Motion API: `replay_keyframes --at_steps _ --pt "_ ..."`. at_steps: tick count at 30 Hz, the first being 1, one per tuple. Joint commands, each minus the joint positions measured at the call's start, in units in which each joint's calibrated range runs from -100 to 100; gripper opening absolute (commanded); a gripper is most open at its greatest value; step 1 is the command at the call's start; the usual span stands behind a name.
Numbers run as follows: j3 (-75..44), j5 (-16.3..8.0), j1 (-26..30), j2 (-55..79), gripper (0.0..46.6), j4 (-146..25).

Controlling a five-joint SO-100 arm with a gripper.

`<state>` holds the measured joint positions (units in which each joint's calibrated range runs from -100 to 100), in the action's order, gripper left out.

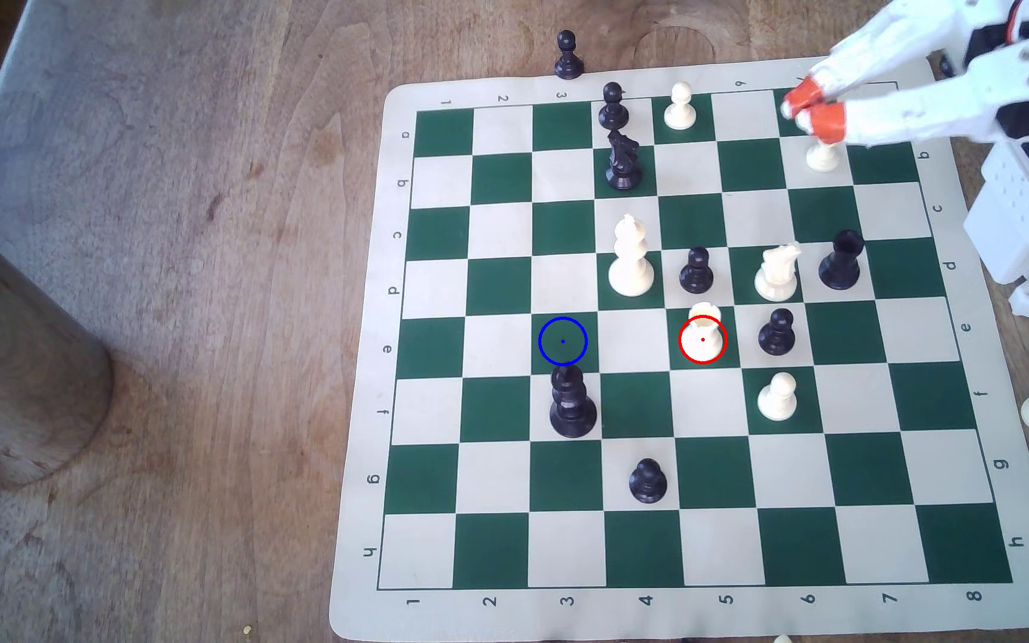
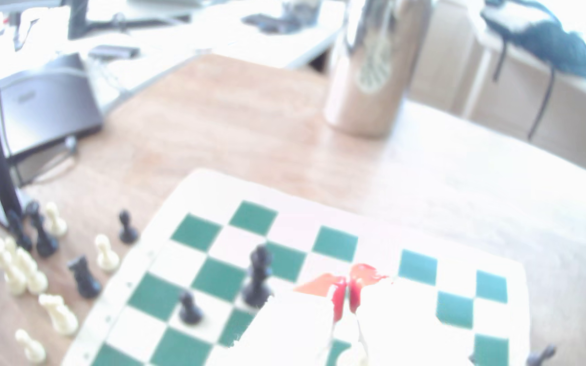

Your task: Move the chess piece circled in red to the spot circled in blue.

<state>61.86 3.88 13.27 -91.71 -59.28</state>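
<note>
Risk sits mainly in the approach path: the cream-white rook with the notched turret top (image 1: pixel 702 334) stands on its red-ringed green square mid-board, hemmed by a black pawn (image 1: pixel 777 332) just beside it on the exterior view's right and another black pawn (image 1: pixel 696 271) behind; a wide or tilted descent could topple either. The blue-ringed dark green square (image 1: pixel 563 340) lies two squares toward the exterior view's left, with a tall black king-like piece (image 1: pixel 572 402) next to it, liable to be clipped at set-down. The white gripper with orange fingertips (image 1: pixel 809 108) hovers at the far board corner over a cream pawn (image 1: pixel 822 154), jaws pressed together, seemingly holding nothing.
</note>
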Motion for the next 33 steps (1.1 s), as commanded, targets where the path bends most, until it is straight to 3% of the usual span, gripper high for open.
replay_keyframes --at_steps 1,2,5,10,17,20,25,33 --pt "-11.2 -7.9 0.5 6.0 0.3 -12.4" --pt "-11.2 -12.4 1.7 6.0 0.3 -14.1" --pt "-8.7 -15.1 2.6 10.0 0.3 -14.8" --pt "-9.1 -16.0 3.7 18.8 1.2 -13.4" --pt "-20.7 -16.9 2.5 34.4 5.0 -15.8" --pt "-24.1 -18.6 3.0 42.9 4.8 -15.4" --pt "-25.6 -20.2 3.2 50.1 10.6 -12.7" --pt "-28.5 -23.7 2.2 59.3 10.7 -9.7"
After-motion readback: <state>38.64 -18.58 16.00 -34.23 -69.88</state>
